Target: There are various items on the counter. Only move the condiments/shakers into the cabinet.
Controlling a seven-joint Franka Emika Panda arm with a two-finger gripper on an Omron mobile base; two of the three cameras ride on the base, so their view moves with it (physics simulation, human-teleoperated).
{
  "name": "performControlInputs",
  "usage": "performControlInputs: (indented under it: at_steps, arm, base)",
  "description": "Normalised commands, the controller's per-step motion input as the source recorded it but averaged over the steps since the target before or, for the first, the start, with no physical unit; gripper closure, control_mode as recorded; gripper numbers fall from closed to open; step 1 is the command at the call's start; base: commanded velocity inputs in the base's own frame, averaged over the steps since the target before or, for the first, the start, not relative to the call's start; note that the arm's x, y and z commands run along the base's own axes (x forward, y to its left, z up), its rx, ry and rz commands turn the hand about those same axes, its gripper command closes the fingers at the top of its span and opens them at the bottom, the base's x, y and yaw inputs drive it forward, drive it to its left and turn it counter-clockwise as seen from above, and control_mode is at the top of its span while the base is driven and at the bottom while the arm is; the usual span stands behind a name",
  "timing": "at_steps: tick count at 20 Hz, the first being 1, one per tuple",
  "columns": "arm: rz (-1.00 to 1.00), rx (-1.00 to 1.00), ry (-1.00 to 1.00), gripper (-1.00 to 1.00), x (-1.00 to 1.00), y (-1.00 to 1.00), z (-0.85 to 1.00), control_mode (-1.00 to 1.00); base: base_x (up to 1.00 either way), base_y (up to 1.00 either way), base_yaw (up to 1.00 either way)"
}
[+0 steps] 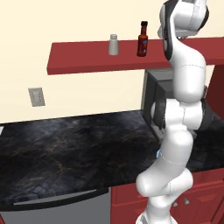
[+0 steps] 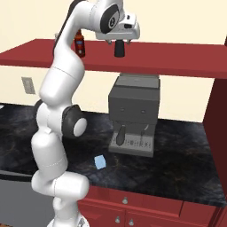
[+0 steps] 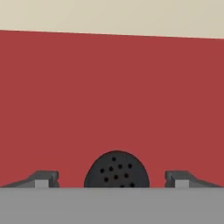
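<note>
The black tapered shaker (image 2: 119, 49) stands upright on the flat top of the dark red cabinet (image 2: 173, 62). My gripper (image 2: 119, 41) hangs right over it, open. In the hand view the shaker's holed cap (image 3: 116, 170) sits between my gripper's (image 3: 112, 177) fingertips (image 3: 46, 177), with a clear gap on each side. Further left on the cabinet (image 1: 83, 59) stand the slim red sauce bottle (image 1: 142, 40) and the whitish-grey shaker (image 1: 113, 45), both upright. The red bottle (image 2: 80, 44) also shows behind my arm.
The big grey coffee machine (image 2: 133, 115) stands on the black marble counter (image 2: 181, 164) under the cabinet. A small light-blue block (image 2: 100, 162) lies on the counter in front of it. Red lower cupboards (image 2: 146, 208) run below. A wall socket (image 1: 36, 96) is on the left.
</note>
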Motion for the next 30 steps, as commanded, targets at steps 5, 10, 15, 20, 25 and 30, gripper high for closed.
performControlInputs:
  at_steps: [5,10,15,20,25,30]
  arm:
    - [0.00,0.00,-0.04,-1.00,-0.12,0.00,0.00,-1.00]
    - [0.00,-0.04,-0.16,-1.00,-0.94,0.23,-0.04,-1.00]
    - [0.00,-0.03,-0.18,-1.00,-1.00,0.35,-0.18,-1.00]
    - [0.00,0.00,-0.26,-1.00,-1.00,0.25,-0.53,-1.00]
    - [-0.06,0.00,-0.33,-1.00,-1.00,0.00,-0.82,-1.00]
    - [-0.15,0.00,-0.31,-1.00,-1.00,0.00,-0.98,-1.00]
  base:
    - [0.00,0.00,0.00]
    - [0.00,0.00,0.00]
    - [0.00,0.00,0.00]
    - [0.00,0.00,0.00]
    - [0.00,0.00,0.00]
    - [0.00,0.00,0.00]
